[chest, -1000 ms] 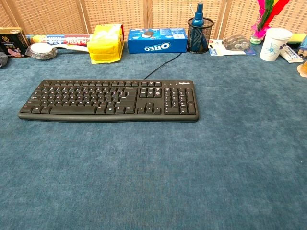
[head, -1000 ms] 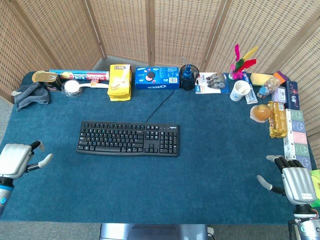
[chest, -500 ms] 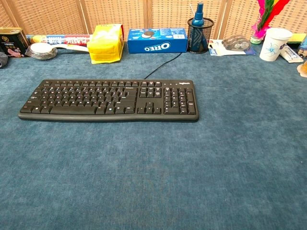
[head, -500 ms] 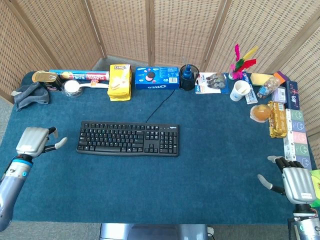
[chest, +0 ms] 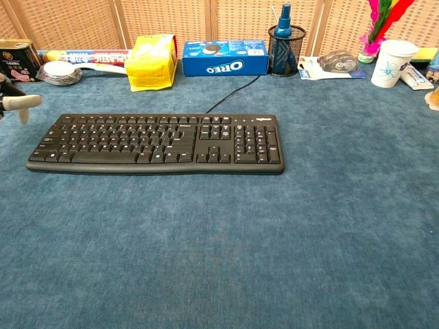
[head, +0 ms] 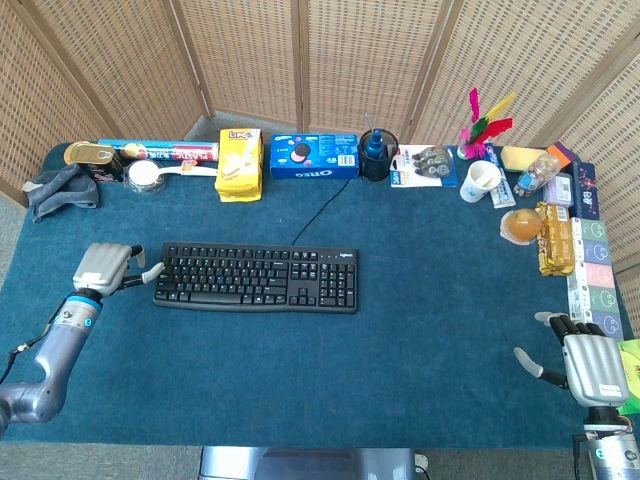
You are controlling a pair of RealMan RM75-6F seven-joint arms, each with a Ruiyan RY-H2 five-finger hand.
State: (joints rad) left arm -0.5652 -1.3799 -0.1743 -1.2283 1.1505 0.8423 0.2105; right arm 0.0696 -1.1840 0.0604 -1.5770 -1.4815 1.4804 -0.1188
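Right hand point(head: 590, 365) at 4 o'clock near the desk point(head: 430, 340) edge, fingers apart and holding nothing, left hand point(head: 105, 267) at 9 o'clock, fingers apart, just beside the black keyboard point(head: 256, 277) in the middle, Oreo box point(head: 314, 155) far back at 12 o'clock

In the chest view only fingertips of the left robot hand point(chest: 15, 103) show at the left edge; the rest is cut off, and the right robot hand point(head: 590, 365) is outside that view entirely. The tin point(chest: 16, 59) is cropped by the same edge. Small print on the packets point(head: 588, 262) along the tabletop's right side is unreadable.
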